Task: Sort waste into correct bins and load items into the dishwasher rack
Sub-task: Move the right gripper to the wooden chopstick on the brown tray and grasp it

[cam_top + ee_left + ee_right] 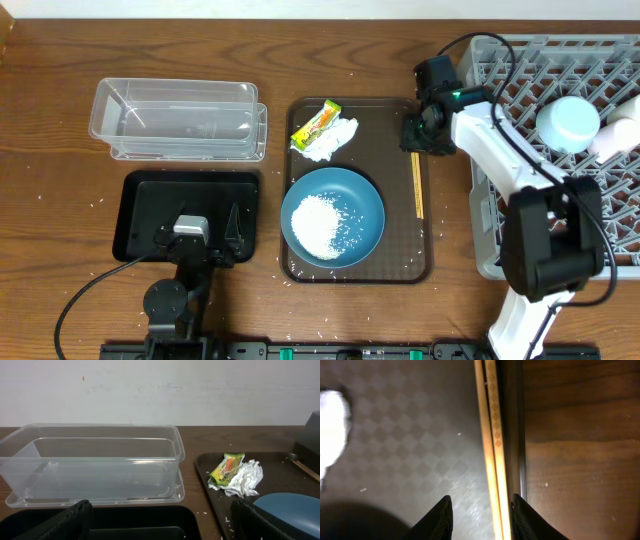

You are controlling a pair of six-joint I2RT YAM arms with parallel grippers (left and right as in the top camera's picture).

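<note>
The wooden chopsticks (417, 185) lie along the right rim of the brown tray (300, 268). In the right wrist view they (492, 435) run between my fingers. My right gripper (418, 133) (481, 510) is open, low over their far end, straddling them. The blue plate (350, 195) holds a heap of white rice (322, 225). The yellow-green wrapper (316, 124) (226, 467) and white tissue (334, 140) (245, 479) lie at the tray's back. My left gripper (192, 238) (160, 520) is open over the black tray (140, 190). The grey rack (600, 70) holds a light blue saucer (568, 120) and a white cup (620, 130).
The clear plastic tub (180, 118) (95, 462) stands behind the black tray at the left. Loose rice grains are scattered on the brown tray and on the wood around it. The rack's left wall stands just right of my right gripper.
</note>
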